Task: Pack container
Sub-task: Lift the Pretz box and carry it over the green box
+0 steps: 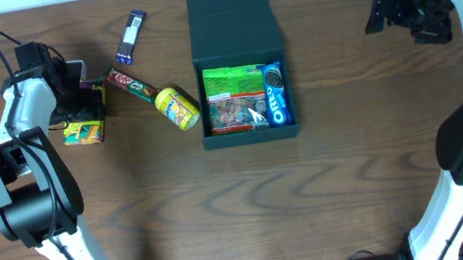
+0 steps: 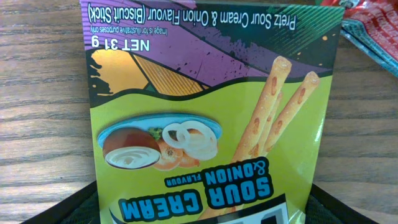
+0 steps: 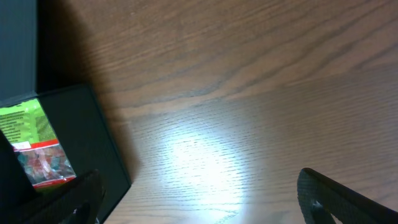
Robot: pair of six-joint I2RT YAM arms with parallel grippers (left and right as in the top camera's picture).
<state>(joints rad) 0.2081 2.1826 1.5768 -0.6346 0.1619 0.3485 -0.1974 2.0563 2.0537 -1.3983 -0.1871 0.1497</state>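
A sour-cream-and-onion biscuit-stick packet (image 2: 205, 124) fills the left wrist view, its length running straight away from the left gripper (image 2: 206, 208). The dark fingers (image 2: 84, 210) stand at either side of its middle, but I cannot tell whether they press on it. The container (image 1: 252, 137) sits at mid-table with its lid laid back, already holding a green packet (image 1: 237, 79), a blue biscuit roll (image 1: 276, 93) and a red-and-clear packet (image 1: 237, 115). It lies to the right of that gripper, with a yellow can (image 1: 178, 107) and a red bar (image 1: 130, 83) between them and a blue bar (image 1: 133, 34) further back. The left arm is much the nearer to the packet. The right gripper (image 3: 205, 199) hangs spread and empty over bare table beyond the container's other side.
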